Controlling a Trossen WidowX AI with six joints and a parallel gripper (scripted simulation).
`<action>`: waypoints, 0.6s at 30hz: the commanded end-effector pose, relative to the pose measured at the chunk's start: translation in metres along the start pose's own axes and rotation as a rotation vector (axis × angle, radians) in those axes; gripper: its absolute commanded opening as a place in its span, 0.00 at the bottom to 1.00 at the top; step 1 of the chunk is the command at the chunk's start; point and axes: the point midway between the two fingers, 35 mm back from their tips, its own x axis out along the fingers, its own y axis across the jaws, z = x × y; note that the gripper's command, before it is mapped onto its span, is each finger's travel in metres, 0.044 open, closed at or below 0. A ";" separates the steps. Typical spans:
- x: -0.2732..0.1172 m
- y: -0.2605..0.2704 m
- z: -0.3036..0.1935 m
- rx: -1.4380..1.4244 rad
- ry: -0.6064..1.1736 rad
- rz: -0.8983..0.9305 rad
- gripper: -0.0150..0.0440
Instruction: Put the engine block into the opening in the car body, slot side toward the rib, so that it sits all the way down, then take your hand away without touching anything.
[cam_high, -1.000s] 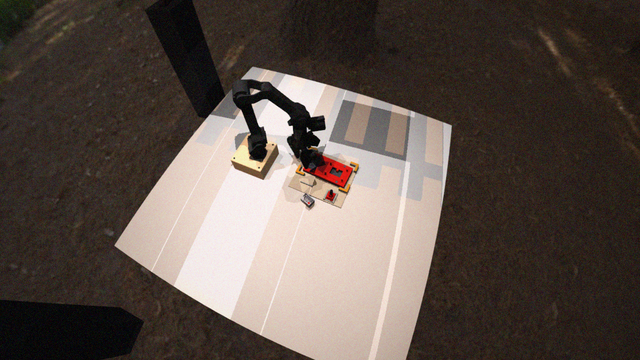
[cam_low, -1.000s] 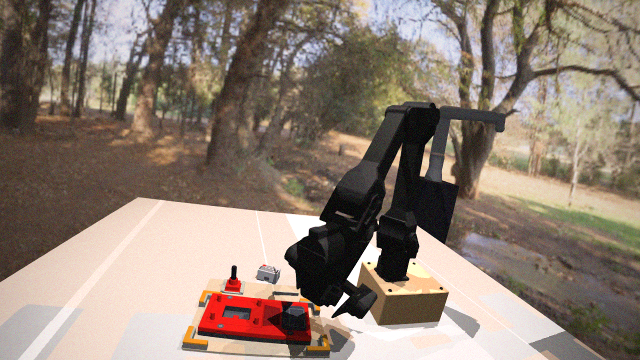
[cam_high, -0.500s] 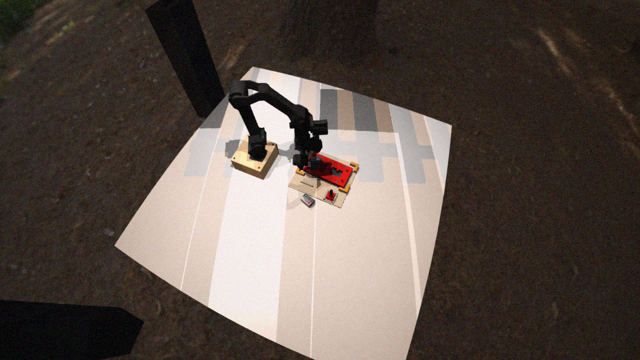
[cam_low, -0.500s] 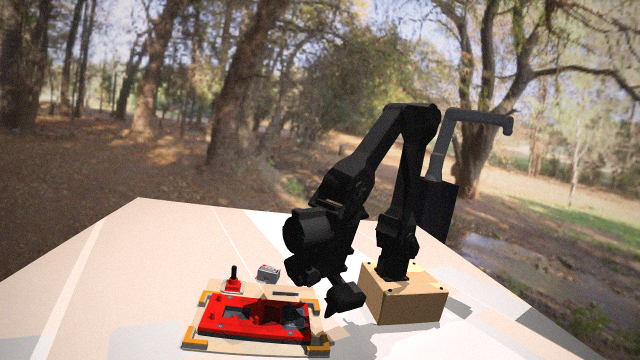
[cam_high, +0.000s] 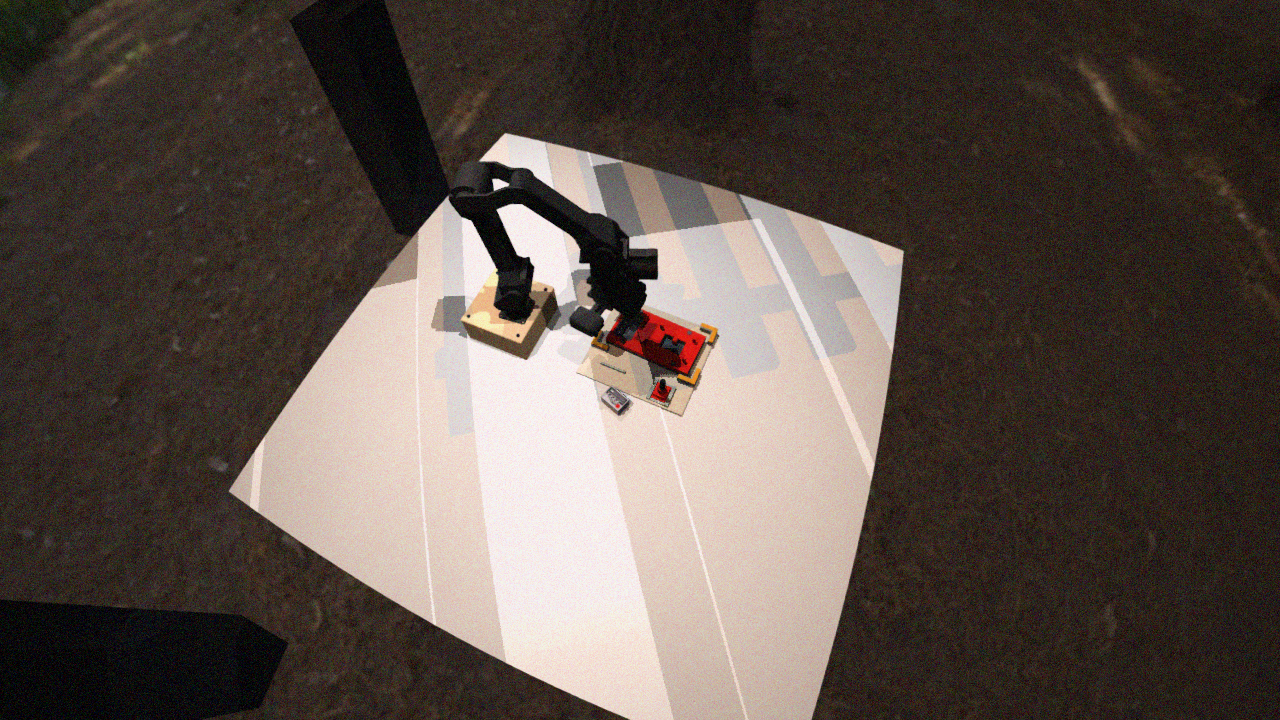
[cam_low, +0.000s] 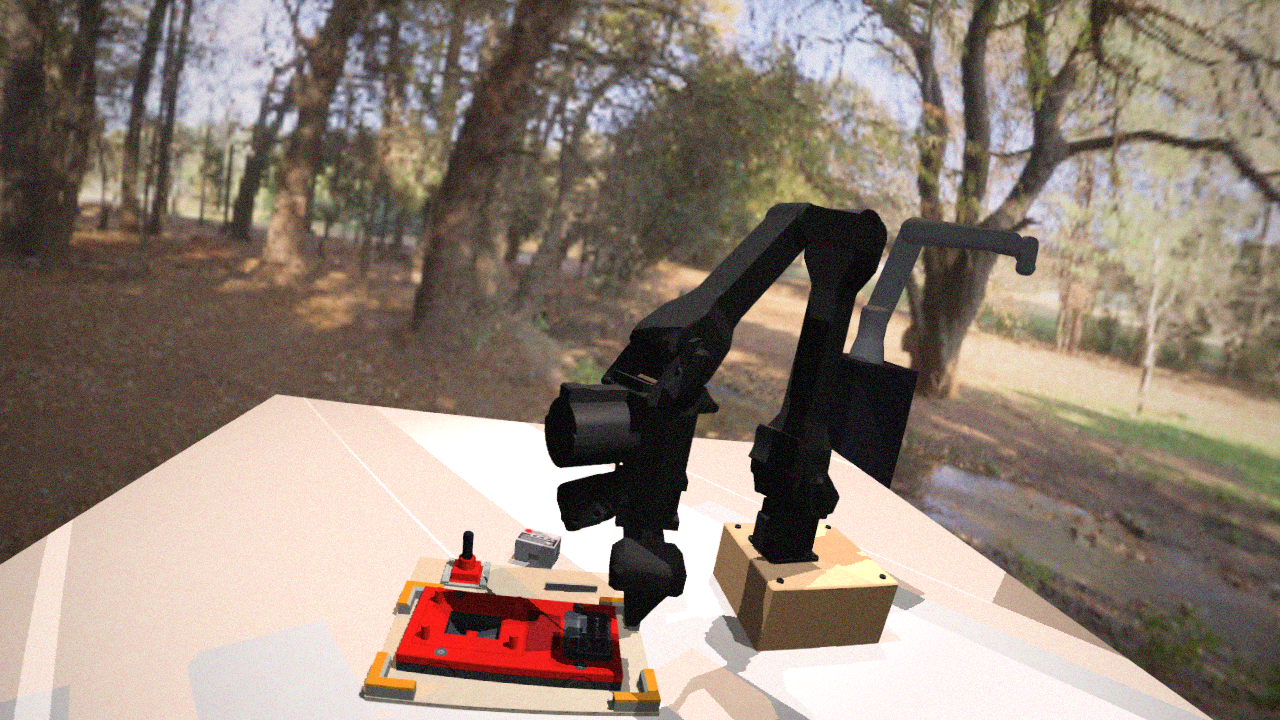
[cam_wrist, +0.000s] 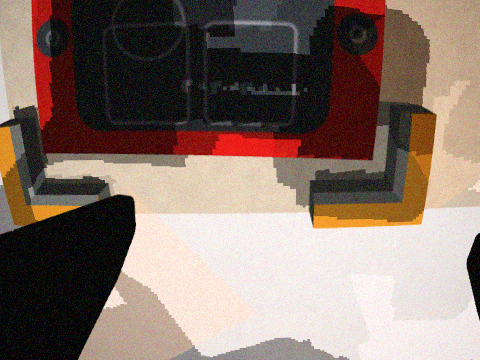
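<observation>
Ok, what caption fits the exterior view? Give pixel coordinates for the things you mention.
Open gripper (cam_high: 612, 324) (cam_low: 637, 617) beside the red car body (cam_high: 677, 350) (cam_low: 528, 656) (cam_wrist: 250, 145), engine block (cam_high: 615, 400) (cam_low: 537, 548) behind the board (cam_high: 586, 372) (cam_low: 644, 709) (cam_wrist: 230, 185).

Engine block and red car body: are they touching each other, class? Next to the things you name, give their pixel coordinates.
Apart. The top view shows a strip of the beige board (cam_high: 595, 366) (cam_low: 523, 579) (cam_wrist: 230, 185) between the engine block (cam_high: 614, 400) (cam_low: 537, 547) and the car body (cam_high: 687, 352) (cam_low: 420, 642) (cam_wrist: 255, 145).

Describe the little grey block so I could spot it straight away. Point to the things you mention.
Find the red car body (cam_high: 684, 360) (cam_low: 429, 646) on its thin board (cam_high: 581, 372) (cam_low: 501, 698). Just past the board's long edge, off the board, sits the small grey block (cam_high: 614, 400) (cam_low: 537, 547). Unlike the nearby red piece with the black knob (cam_high: 662, 391) (cam_low: 466, 569), it's boxy.
</observation>
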 end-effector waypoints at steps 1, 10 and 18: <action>-0.005 0.001 0.003 0.119 0.011 0.039 1.00; -0.008 -0.004 0.011 0.201 0.021 0.061 1.00; -0.005 -0.081 0.084 0.201 0.015 0.056 1.00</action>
